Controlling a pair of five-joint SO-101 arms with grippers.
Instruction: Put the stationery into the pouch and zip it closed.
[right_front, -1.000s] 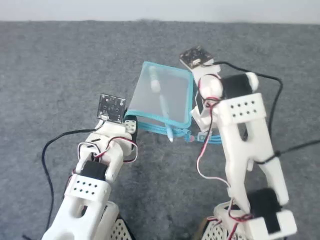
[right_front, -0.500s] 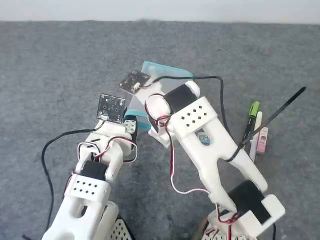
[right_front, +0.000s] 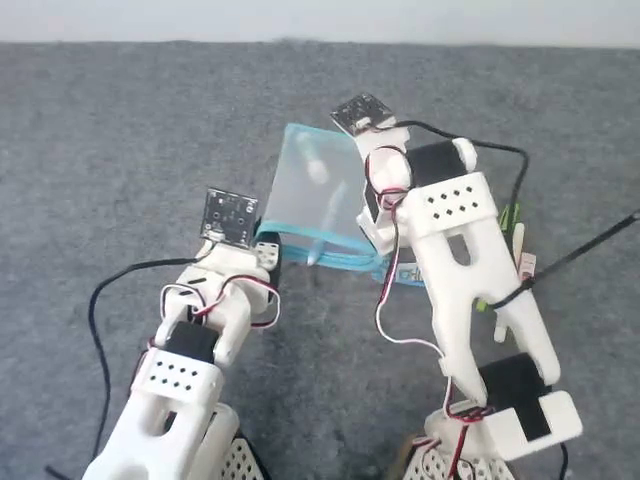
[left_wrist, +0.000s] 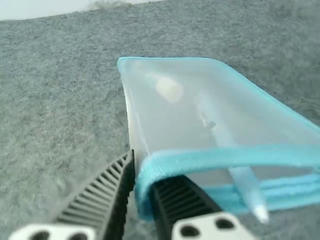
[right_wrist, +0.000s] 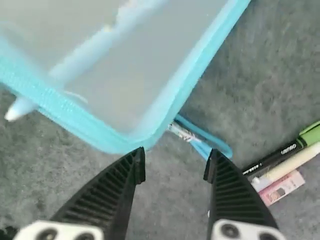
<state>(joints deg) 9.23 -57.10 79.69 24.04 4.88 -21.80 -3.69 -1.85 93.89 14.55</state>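
Pouch (right_front: 312, 190): clear, teal-edged, on grey carpet (right_front: 120, 120), mouth open toward the arm bases.

Left claw (left_wrist: 143, 172): jaws narrow, pinched on the teal zipper band at one near corner of the mouth, one ribbed finger on each side of it. The body of the pouch slopes down and away from this claw. A white pen (left_wrist: 227, 150) lies inside the pouch, its tip poking out past the zipper band, off to the side of the left claw.

Left arm: stretched forward and low, wrist roughly in line with the forearm.

Right claw (right_wrist: 176, 155): jaws wide, holding nothing, touching nothing. The pouch's other near corner sits just ahead of the gap. The zipper pull (right_wrist: 181, 132) lies on the carpet between that corner and the fingertips.

Right arm: reaches forward, wrist bent down over that corner.

Green marker (right_wrist: 305, 137), pale pen (right_wrist: 292, 162) and pink eraser (right_wrist: 282, 186) lie together on the carpet to the outer side of the right claw, apart from the pouch.
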